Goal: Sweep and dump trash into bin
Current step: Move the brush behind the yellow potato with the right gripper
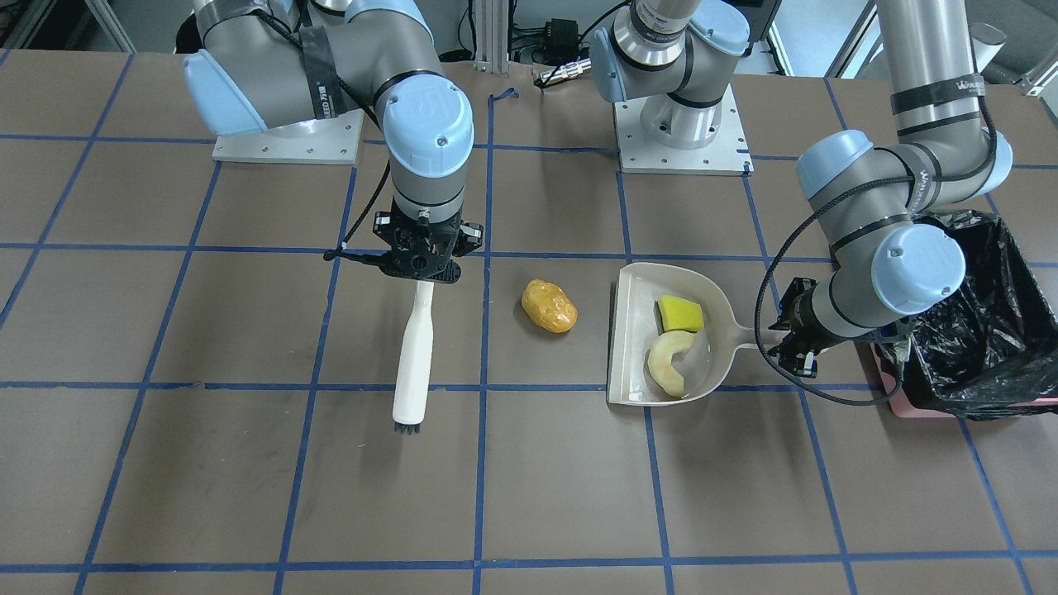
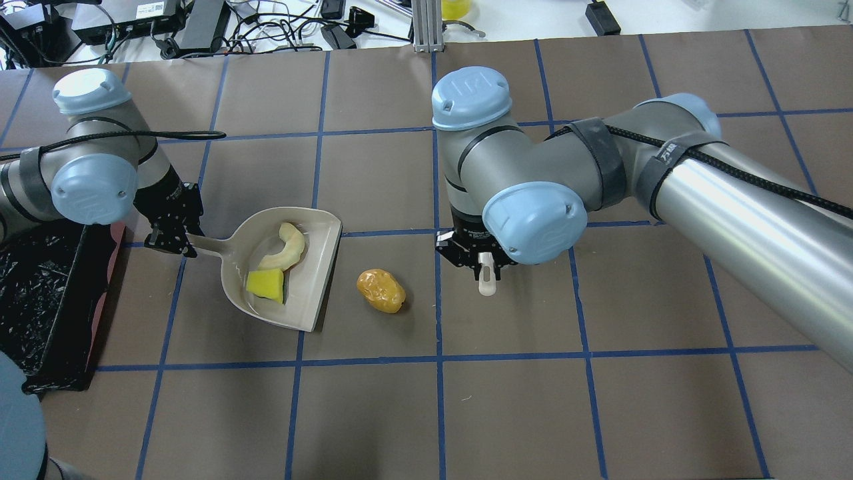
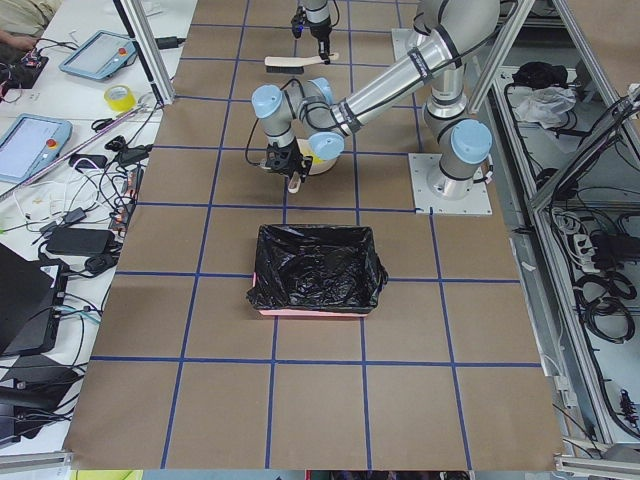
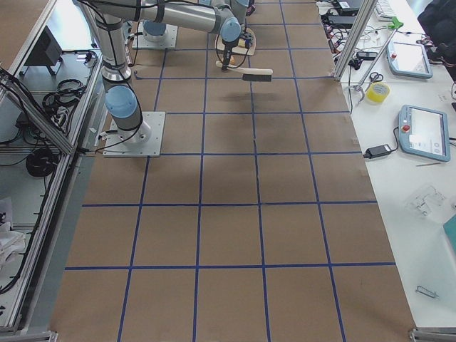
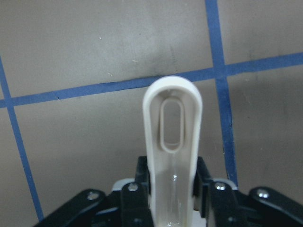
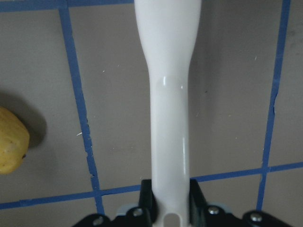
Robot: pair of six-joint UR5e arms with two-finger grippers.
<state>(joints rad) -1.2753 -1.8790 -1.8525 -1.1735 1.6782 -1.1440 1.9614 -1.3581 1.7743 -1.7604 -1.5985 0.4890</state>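
The golden-brown potato-like lump (image 1: 549, 306) lies on the table between the brush and the dustpan; it also shows in the overhead view (image 2: 380, 291) and at the left edge of the right wrist view (image 6: 9, 142). The yellow sponge piece (image 1: 680, 313) and the pale crescent piece (image 1: 671, 362) lie inside the beige dustpan (image 1: 632, 330). My left gripper (image 1: 785, 339) is shut on the dustpan handle (image 5: 173, 132). My right gripper (image 1: 423, 268) is shut on the white brush (image 1: 413, 355), whose bristles (image 1: 407, 428) point away from me. The black-lined bin (image 1: 984, 330) stands just to the left of my left gripper.
The table is brown with a blue tape grid. The two arm bases (image 1: 682, 124) stand at my edge of the table. Cables and electronics (image 2: 200, 27) lie past the far edge. The bin's pink base (image 1: 893, 388) sits close to the dustpan handle.
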